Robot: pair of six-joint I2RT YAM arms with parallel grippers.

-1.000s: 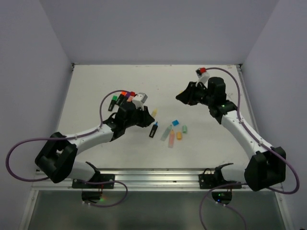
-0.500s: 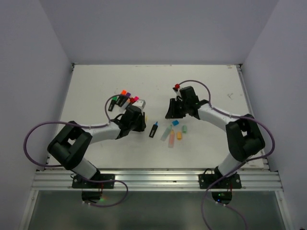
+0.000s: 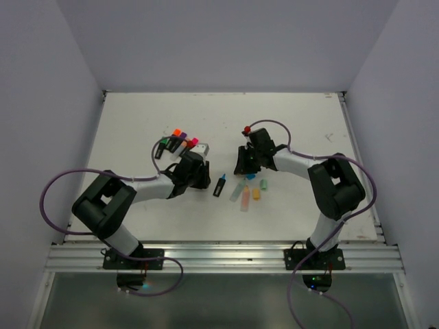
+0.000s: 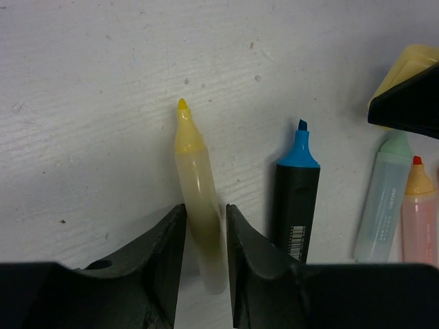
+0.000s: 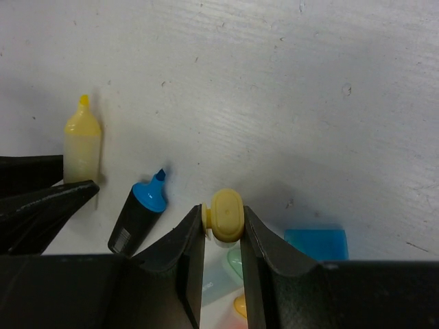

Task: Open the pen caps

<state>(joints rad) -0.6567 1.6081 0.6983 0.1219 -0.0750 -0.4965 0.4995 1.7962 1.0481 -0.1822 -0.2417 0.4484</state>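
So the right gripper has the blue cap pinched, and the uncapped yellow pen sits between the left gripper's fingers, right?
Not quite. The right wrist view shows the right gripper pinching the yellow cap, not the blue one; the blue cap lies loose on the table beside it. The uncapped yellow pen does sit between the fingers of the left gripper.

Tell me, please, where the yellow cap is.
In the right wrist view the yellow cap sits pinched in the right gripper, just beside the blue cap.

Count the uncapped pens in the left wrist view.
4: yellow pen between the jaws of the left gripper, blue-tipped black pen beside it, mint pen and peach pen at the right edge. Others may be hidden.
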